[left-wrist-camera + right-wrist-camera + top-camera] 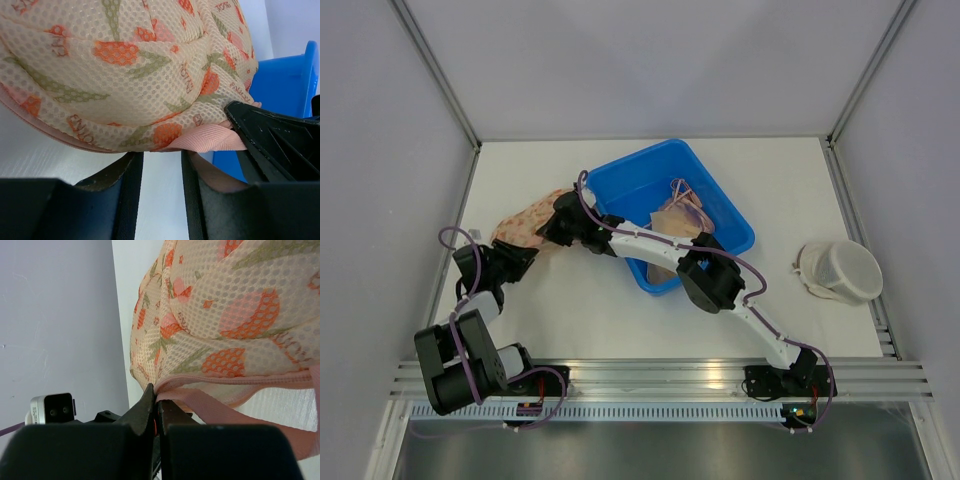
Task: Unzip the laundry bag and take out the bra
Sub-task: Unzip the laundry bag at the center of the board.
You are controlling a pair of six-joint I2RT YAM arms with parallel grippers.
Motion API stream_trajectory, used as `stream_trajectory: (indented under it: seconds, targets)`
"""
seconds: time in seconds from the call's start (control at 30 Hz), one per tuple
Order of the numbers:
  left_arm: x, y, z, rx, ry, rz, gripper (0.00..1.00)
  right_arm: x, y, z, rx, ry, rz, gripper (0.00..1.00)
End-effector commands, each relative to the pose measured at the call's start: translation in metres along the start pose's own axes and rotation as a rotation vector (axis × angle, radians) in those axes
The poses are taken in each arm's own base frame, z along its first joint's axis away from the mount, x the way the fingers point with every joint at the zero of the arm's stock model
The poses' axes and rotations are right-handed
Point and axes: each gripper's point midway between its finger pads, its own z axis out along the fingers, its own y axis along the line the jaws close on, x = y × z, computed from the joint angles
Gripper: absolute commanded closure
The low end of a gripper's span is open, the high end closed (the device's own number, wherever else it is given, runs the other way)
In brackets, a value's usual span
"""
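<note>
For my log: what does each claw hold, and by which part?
Right claw pinches the laundry bag by its pink trim; left claw holds nothing.

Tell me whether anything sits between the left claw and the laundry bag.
Nothing visible does. The laundry bag lies just beyond the open left claw; the right claw pinches its pink trim.

Surface: white table (580,320), matte, walled by grey panels on the left, far and right sides.
Centre, far half: blue bin (714,190), set cornerwise on the tabletop.
Left of bin: laundry bag (530,222), cream mesh with orange and green print, pink trim, just beside the bin's left corner.
Right edge: white mesh pouch (840,272), rounded, well apart from the bin.
</note>
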Motion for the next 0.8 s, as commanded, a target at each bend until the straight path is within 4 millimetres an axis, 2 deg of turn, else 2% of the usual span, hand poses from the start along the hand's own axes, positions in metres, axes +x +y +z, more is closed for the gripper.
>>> stream_trajectory:
  seconds: [0.0, 0.07, 0.17, 0.77]
  targets:
    - [-0.0102, -0.0093, 0.0034, 0.06, -0.058, 0.031, 0.59, -0.0179, 0.0593, -0.0306, -0.132, -0.019, 0.035, 1.0]
    - [-0.0046, -0.0047, 0.0042, 0.059, -0.051, 0.027, 0.59, -0.0191, 0.0623, -0.0317, -0.14, -0.018, 0.039, 1.0]
    - [-0.0033, -0.0089, 0.0046, 0.099, -0.056, 0.047, 0.57, -0.0182, 0.064, -0.0323, -0.146, -0.011, 0.045, 1.0]
    - [-0.0125, -0.0098, 0.0068, 0.099, -0.093, 0.076, 0.57, -0.0258, 0.0608, -0.0353, -0.148, 0.0, 0.052, 1.0]
